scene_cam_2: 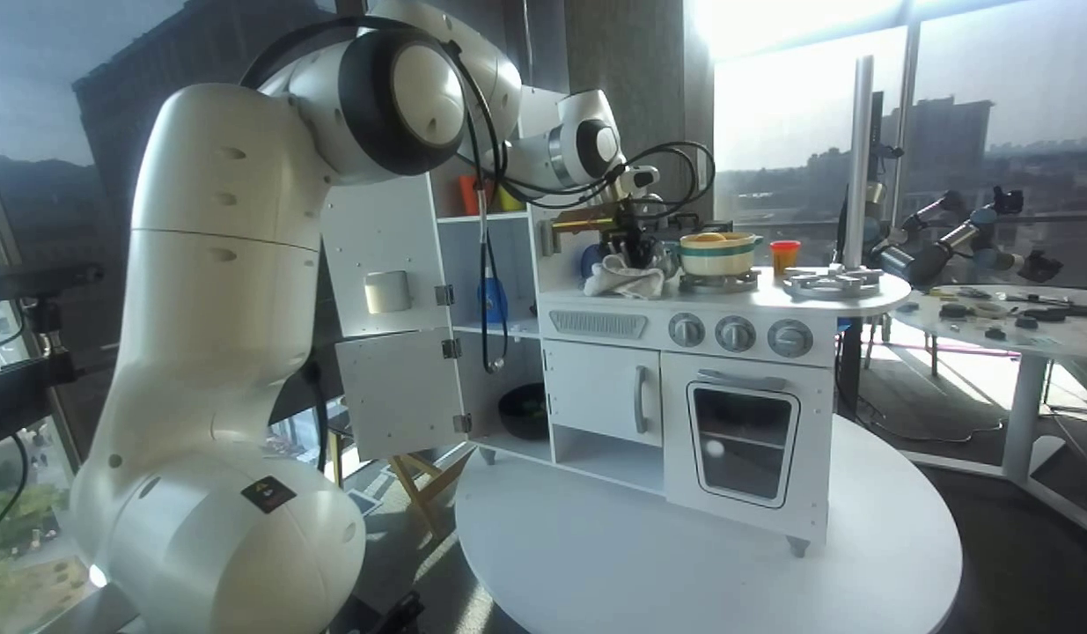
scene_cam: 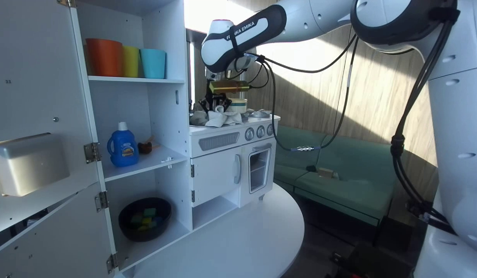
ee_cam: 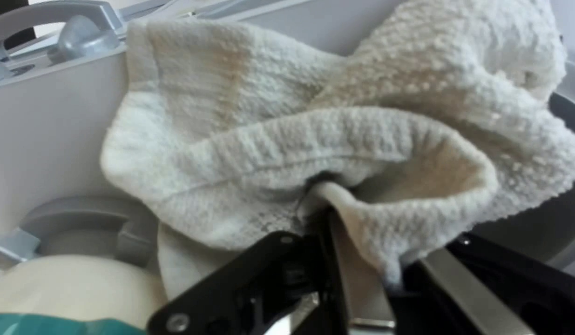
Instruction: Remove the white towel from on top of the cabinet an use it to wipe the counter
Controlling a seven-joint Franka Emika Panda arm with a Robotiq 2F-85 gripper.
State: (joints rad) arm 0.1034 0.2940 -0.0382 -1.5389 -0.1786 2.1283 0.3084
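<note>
Wrist view: claw [ee_cam: 385, 251] low in the frame, right of centre. Fingers [ee_cam: 357, 284] stand close together and, by the look of it, pinch a narrow fold of towel [ee_cam: 334, 135]; tips half buried, firmness hidden. Towel lies bunched on the counter [ee_cam: 59, 139], middle to upper right.

Relation that matters: nearly all the cloth lies up-frame of the fingertips, long axis running left to upper right, roughly crosswise to the fingers. Hold is on the near edge, about midway along, so I'd expect both ends to droop or trail under a lift. Grasping looks like the step in hand, wiping not begun; next likely a short lift, then cloth pressed to the counter.

Just beside, lower left: pot [ee_cam: 77, 284], with a burner [ee_cam: 77, 207] just above it in the frame. Whether a loose flap touches the pot is unclear; a snag seems likeliest there. At right edge, dark basin [ee_cam: 529, 232], sink or pan unclear, partly behind the towel.

Both exterior views put the towel directly under the claw. In an exterior view it sits left of the pot, knobs [scene_cam_2: 686, 330] to its lower right. Farther right, orange tub [scene_cam_2: 783, 257]; a long wipe that way would probably meet the pot first.
</note>
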